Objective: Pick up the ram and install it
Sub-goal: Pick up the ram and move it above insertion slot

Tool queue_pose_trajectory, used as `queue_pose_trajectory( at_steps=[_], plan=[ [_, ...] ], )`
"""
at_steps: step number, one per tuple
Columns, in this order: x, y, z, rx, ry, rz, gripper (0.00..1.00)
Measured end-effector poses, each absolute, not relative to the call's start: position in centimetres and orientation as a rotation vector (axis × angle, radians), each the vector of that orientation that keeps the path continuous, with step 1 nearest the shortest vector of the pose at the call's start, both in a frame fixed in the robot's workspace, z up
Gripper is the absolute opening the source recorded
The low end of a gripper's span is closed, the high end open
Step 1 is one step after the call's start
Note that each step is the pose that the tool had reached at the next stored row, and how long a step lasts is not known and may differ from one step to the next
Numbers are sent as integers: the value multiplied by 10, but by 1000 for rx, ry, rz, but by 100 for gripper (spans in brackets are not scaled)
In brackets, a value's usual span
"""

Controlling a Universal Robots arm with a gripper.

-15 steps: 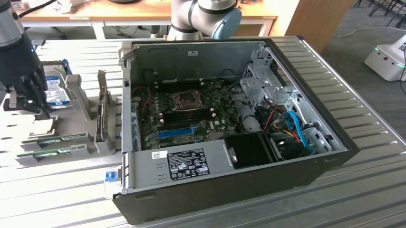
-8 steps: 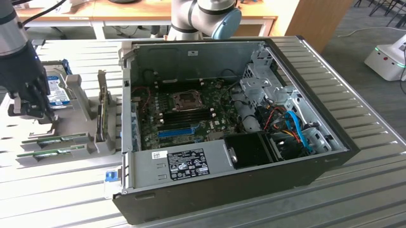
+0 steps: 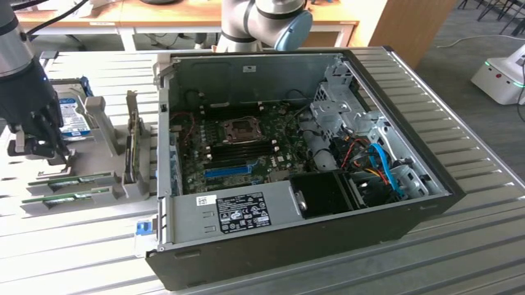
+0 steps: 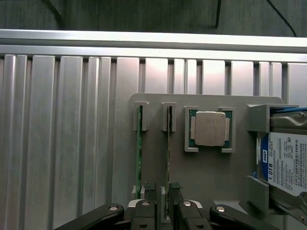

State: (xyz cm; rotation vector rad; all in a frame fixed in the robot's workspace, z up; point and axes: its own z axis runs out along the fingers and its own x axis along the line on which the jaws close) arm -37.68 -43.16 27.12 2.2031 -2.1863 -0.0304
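Wrist view: the jaws stand spread astride one ram stick [image 4: 168, 143], held on edge in its grey holder [image 4: 211, 172] on the table [image 4: 57, 143]. I'd centre them squarely before pinching, clear of the neighbouring stick [image 4: 139, 153].

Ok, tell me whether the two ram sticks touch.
Apart. The wrist view shows bare grey holder between the ram stick beside the processor and the other ram stick.

Open black metal PC case [image 3: 328, 246] on ribbed silver table [image 3: 476, 258]; grey plastic tray [image 4: 211, 177] at its 9 o'clock w/ square silver CPU [image 4: 209, 128], blue-label HDD [image 4: 288, 163].
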Motion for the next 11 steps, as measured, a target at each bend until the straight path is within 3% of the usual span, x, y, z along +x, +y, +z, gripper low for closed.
queue_pose_trajectory(
  at_steps=[11],
  plan=[
    [-377, -441, 271, 2203, -2186, -30, 25]
  ],
)
